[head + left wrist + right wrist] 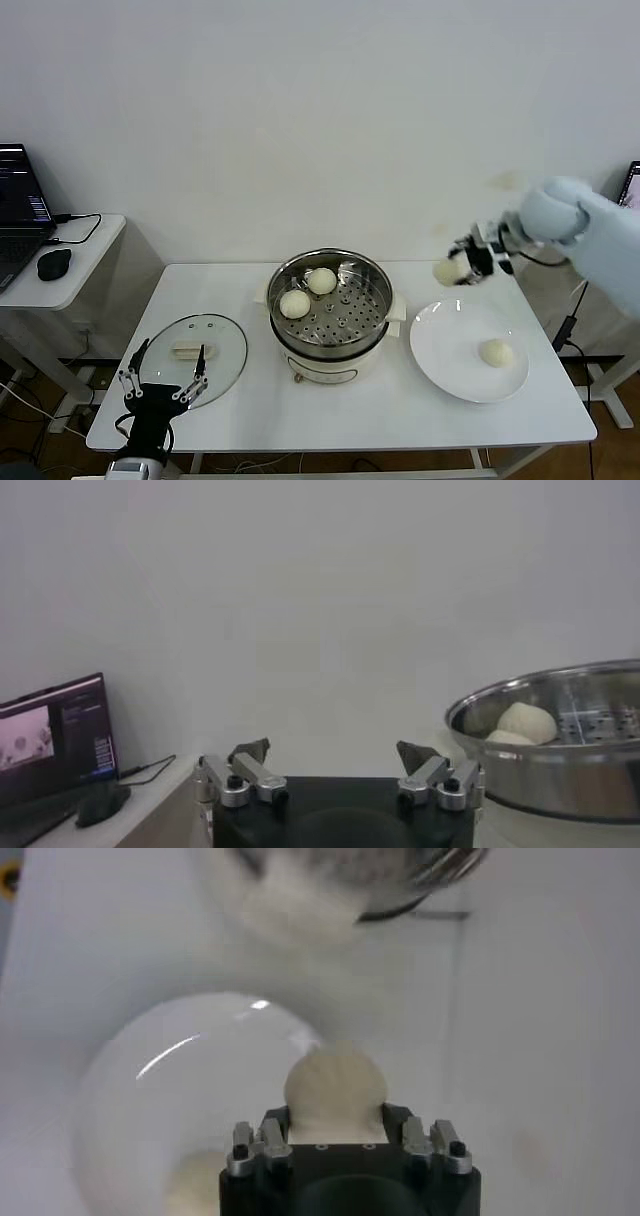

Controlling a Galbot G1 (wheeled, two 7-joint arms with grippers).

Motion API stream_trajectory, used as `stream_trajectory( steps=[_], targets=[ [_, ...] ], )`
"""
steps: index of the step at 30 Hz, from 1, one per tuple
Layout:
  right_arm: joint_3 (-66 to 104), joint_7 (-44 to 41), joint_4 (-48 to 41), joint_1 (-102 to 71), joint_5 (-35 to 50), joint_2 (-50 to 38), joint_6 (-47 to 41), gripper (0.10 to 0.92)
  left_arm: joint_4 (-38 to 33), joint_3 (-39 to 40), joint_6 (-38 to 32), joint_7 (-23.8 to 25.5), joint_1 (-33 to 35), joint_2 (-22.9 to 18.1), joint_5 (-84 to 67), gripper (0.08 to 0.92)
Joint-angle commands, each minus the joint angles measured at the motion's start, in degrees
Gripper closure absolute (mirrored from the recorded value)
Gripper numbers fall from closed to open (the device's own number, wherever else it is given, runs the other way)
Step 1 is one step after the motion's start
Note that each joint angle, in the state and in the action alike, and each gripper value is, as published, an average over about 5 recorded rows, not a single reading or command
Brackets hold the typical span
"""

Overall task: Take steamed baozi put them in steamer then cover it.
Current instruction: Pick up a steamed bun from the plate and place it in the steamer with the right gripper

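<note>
Your right gripper is pinching one small round cream-white steamed bun in the air, above the far edge of the flat white plate where another bun is lying. Two buns are sitting inside the round shiny steel steamer pot. Your left gripper is hanging spread wide at the near edge of the clear glass lid lying flat left of the pot.

Right gripper lifts a baozi above the plate.
Two buns sit in the steamer; the left gripper, fingers spread, hovers beside the cover.
</note>
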Motion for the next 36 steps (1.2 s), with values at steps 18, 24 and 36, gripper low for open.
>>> stream_trajectory(
  steps=[18,24,36],
  targets=[
    [-16.4,4.3,-5.4,2.3,-3.8,27.1,21.5,0.440,-0.2,-1.5,-0.1,-0.5,0.2,-1.1,-0.5,0.177],
    [-17.1,4.3,-6.1,0.7,-6.8,28.4,25.6,0.440,0.1,-1.5,-0.4,-0.7,0.3,-1.4,-0.5,0.177],
    [-17.4,3.9,-5.8,-1.2,-13.7,27.9,30.5,0.440,0.3,-1.3,-1.0,-0.9,0.6,-1.9,-0.3,0.177]
  ],
)
